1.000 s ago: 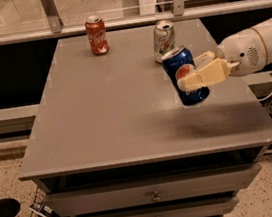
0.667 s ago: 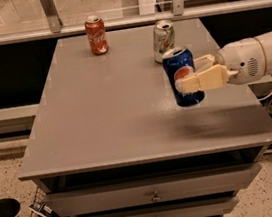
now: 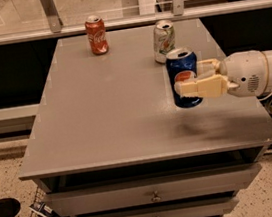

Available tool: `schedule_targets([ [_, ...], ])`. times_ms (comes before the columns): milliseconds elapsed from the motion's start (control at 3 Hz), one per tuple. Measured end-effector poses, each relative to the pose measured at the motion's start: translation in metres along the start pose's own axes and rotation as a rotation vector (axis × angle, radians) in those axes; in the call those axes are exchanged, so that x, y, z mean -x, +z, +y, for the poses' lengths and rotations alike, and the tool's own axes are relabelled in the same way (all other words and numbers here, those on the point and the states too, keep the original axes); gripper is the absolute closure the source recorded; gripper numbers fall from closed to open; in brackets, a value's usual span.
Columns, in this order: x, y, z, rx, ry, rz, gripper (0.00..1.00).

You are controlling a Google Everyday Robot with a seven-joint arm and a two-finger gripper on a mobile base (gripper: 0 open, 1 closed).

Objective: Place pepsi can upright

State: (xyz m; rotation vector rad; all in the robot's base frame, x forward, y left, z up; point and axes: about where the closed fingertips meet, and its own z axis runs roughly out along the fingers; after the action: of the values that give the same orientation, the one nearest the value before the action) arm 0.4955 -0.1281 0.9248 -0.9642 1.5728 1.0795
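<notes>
The pepsi can (image 3: 181, 69) is blue with a red-white-blue logo and a silver top. It stands nearly upright at the right side of the grey table (image 3: 106, 114), held a little above the surface or just at it. My gripper (image 3: 187, 80) reaches in from the right, its cream fingers (image 3: 198, 87) shut around the can's middle. The white arm (image 3: 257, 73) extends off the right edge.
A white-and-green can (image 3: 164, 41) stands upright just behind the pepsi can. A red cola can (image 3: 96, 35) stands upright at the back left. A railing (image 3: 114, 22) runs behind the table. Drawers (image 3: 153, 194) are under the top.
The pepsi can has turned from tilted to nearly upright in my gripper. The gripper has shifted slightly left and down toward the table.
</notes>
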Motion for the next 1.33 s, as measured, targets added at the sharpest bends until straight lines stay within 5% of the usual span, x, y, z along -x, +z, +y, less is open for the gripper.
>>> schedule_targets([
  [667, -0.018, 0.014, -0.003, -0.096, -0.068, -0.031, 1.00],
  [1333, -0.048, 0.033, -0.011, -0.103, -0.038, -0.039, 1.00],
])
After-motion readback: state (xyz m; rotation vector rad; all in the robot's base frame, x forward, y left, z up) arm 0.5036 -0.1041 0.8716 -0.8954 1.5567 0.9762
